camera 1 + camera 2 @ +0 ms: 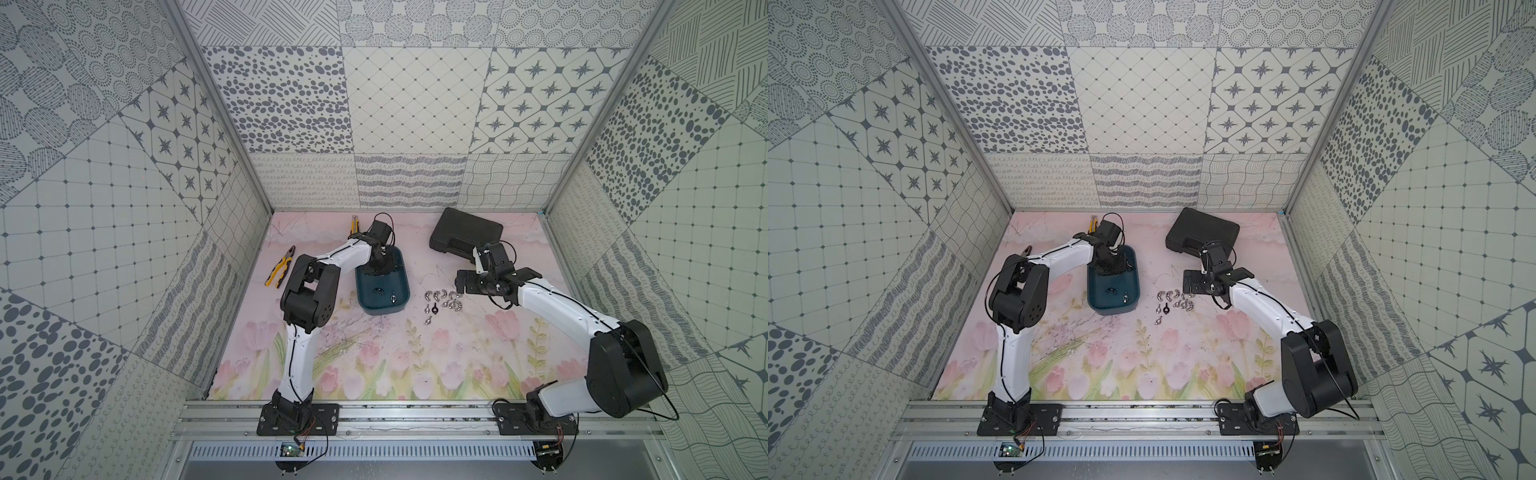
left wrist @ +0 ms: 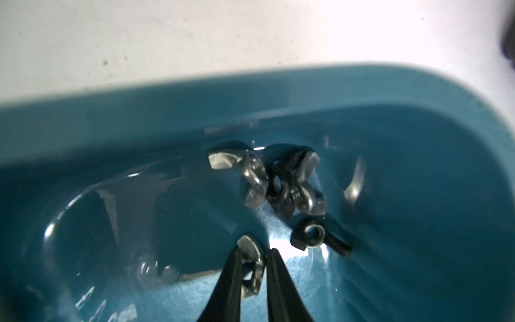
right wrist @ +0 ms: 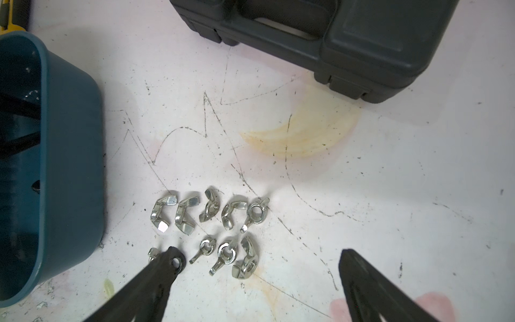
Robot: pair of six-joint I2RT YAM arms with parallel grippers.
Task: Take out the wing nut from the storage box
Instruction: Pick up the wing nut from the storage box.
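Pink floral bench (image 1: 374,353). L fingers (image 2: 228,284) inside dark teal shallow plastic storage box (image 1: 382,311), pinched on small silver metal wing nut (image 2: 252,267). R fingers (image 3: 156,278) spread wide, empty, over loose nuts (image 3: 211,212) beside box.

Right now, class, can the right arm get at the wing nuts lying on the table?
Probably yes: the right gripper hangs open close above the wing nuts, with nothing between them.

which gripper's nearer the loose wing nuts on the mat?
Right. The right gripper hovers open over the loose wing nuts; the left gripper is inside the storage box, shut on a wing nut.
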